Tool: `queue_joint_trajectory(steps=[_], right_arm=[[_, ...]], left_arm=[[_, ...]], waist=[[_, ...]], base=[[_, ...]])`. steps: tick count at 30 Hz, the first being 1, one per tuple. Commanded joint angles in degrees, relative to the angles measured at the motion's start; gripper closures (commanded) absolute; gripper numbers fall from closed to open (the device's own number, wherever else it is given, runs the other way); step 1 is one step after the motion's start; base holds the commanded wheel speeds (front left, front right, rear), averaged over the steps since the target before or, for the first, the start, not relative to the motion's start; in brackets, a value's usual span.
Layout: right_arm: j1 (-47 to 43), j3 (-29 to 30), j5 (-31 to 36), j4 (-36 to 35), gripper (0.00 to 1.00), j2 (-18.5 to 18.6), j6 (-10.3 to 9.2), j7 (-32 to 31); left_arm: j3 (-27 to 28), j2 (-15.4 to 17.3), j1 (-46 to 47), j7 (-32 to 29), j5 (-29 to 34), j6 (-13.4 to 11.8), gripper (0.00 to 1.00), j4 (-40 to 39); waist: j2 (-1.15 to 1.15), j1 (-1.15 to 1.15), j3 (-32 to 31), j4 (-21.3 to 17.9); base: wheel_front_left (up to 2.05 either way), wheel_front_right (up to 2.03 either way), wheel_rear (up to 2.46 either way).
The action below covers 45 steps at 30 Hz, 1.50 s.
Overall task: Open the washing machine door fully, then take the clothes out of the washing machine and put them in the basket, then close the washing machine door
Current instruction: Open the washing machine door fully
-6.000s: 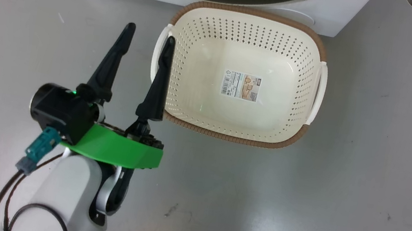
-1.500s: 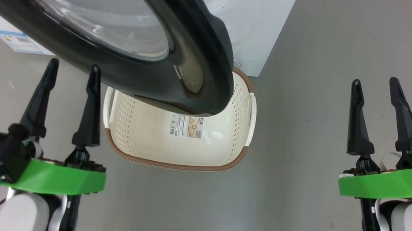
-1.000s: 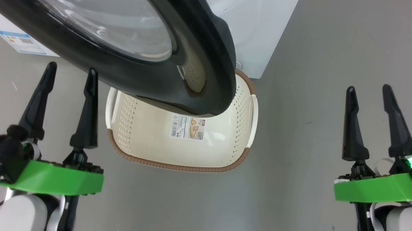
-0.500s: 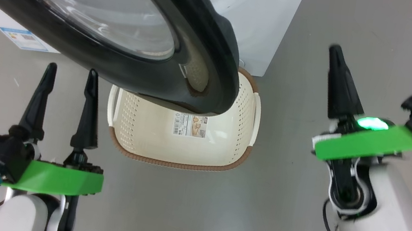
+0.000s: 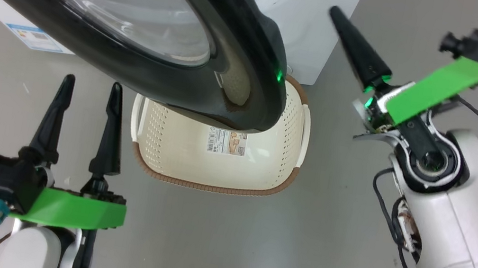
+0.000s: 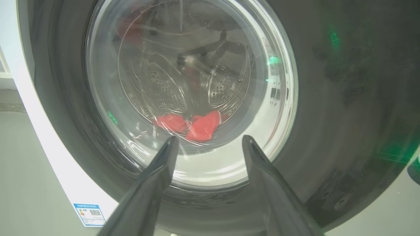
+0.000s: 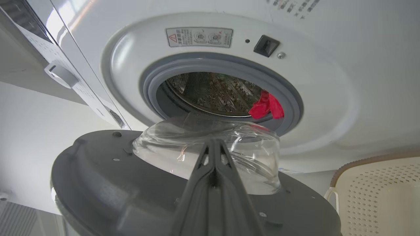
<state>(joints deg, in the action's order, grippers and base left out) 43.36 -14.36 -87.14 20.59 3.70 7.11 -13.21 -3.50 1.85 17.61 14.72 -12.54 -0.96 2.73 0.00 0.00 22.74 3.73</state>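
- Right gripper [image 5: 339, 19] has swung up toward the washing machine [image 7: 328, 82], with its fingers pressed together on nothing.
- Left gripper [image 5: 92, 84]: fingers spread, raised in front of the door's glass.
- Washing machine door [image 5: 253, 45]: ajar, overhanging the basket.
- Clothes [image 7: 265, 106]: red, inside the drum [image 7: 213, 91].

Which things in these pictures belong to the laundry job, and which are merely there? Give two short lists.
Belong to the job:
washing machine door, open
washing machine
red clothes in the drum
basket
left gripper, open
right gripper, shut

Merely there:
blue sticker on the machine
warning label above the drum
printed label in the basket
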Motion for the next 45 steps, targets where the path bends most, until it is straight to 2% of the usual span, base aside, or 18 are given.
queue_joint_trajectory(steps=[1, 10, 21, 31, 45], right_arm=[[1.99, -1.42, -1.92, -0.29, 1.0, -0.81, 0.37, -3.19], [7.58, -3.81, -10.38, 3.77, 1.0, -0.78, 0.37, -16.99], [10.64, -6.33, -14.4, 3.96, 1.0, 0.17, 0.37, -25.12], [8.37, -8.5, -14.82, 1.74, 1.0, 1.28, 0.37, -26.98], [0.37, -10.98, -16.42, -1.79, 1.0, 2.47, 0.37, -28.29]], left_arm=[[1.59, 1.03, 0.46, 0.28, -0.34, 0.33, 0.0, -1.26], [1.0, 1.03, 0.68, 0.28, -1.09, 0.89, 0.0, -0.85], [0.23, 1.03, 1.09, 0.28, -1.84, 1.17, 0.0, -0.64], [-0.41, 1.03, 0.94, 0.28, -2.44, 0.91, 0.0, -0.01], [0.21, 1.03, -1.4, 0.28, -3.58, 0.3, 0.0, 1.29]], waist=[[0.0, 0.0, 0.14, 0.17], [0.0, 0.0, 0.63, 0.81], [0.0, 0.0, 1.27, 1.25], [0.0, 0.0, 0.42, 1.83], [0.0, 0.0, -5.09, 4.74]], base=[[0.0, 0.0, 0.0], [0.0, 0.0, 0.0], [0.0, 0.0, 0.0], [0.0, 0.0, 0.0], [0.0, 0.0, 0.0]])
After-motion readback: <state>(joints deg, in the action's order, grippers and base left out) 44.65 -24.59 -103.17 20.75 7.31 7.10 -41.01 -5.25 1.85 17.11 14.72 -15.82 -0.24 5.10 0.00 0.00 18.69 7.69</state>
